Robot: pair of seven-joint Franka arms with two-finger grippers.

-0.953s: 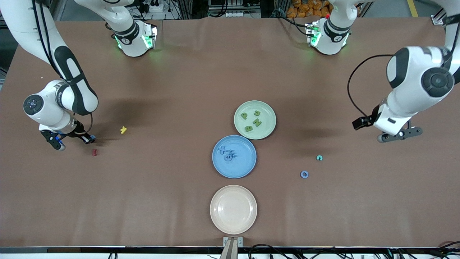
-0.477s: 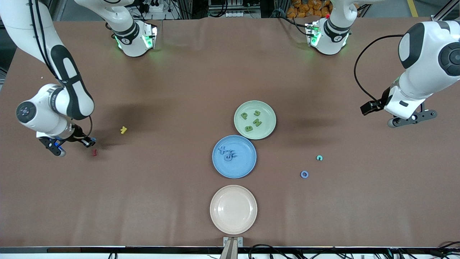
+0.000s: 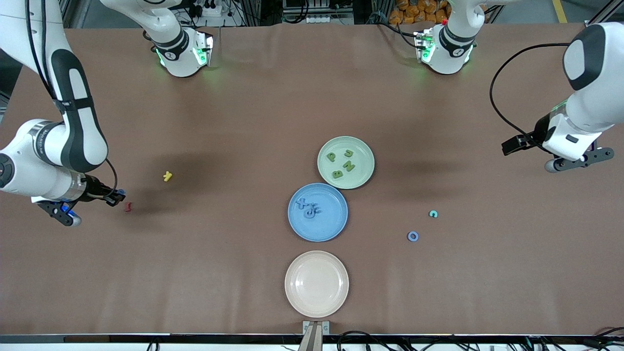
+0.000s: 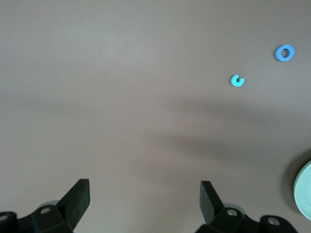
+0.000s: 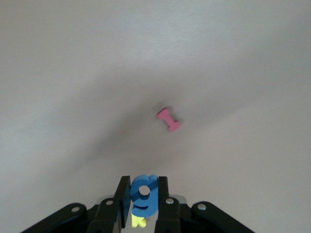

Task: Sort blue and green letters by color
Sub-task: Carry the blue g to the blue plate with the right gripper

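Green letters P [image 3: 331,156], U [image 3: 349,153], N [image 3: 348,166] and B [image 3: 337,174] lie on the pale green plate [image 3: 363,176]. A blue X [image 3: 302,202] and other blue letters [image 3: 310,210] lie on the blue plate [image 3: 322,230]. My right gripper [image 3: 118,196] is shut on a blue 6-shaped letter [image 5: 145,195], low over the table next to the dark red I [image 3: 128,207]. My left gripper [image 3: 577,163] is open and empty [image 4: 144,199] over bare table at the left arm's end.
A yellow K [image 3: 167,176] lies near the red I, which also shows in the right wrist view [image 5: 169,119]. A teal C [image 3: 433,213] and a blue ring [image 3: 413,236] lie toward the left arm's end. A beige plate [image 3: 317,312] sits nearest the front camera.
My right gripper, with the blue letter in it, has risen. My left gripper has moved out toward the left arm's end, away from the teal C.
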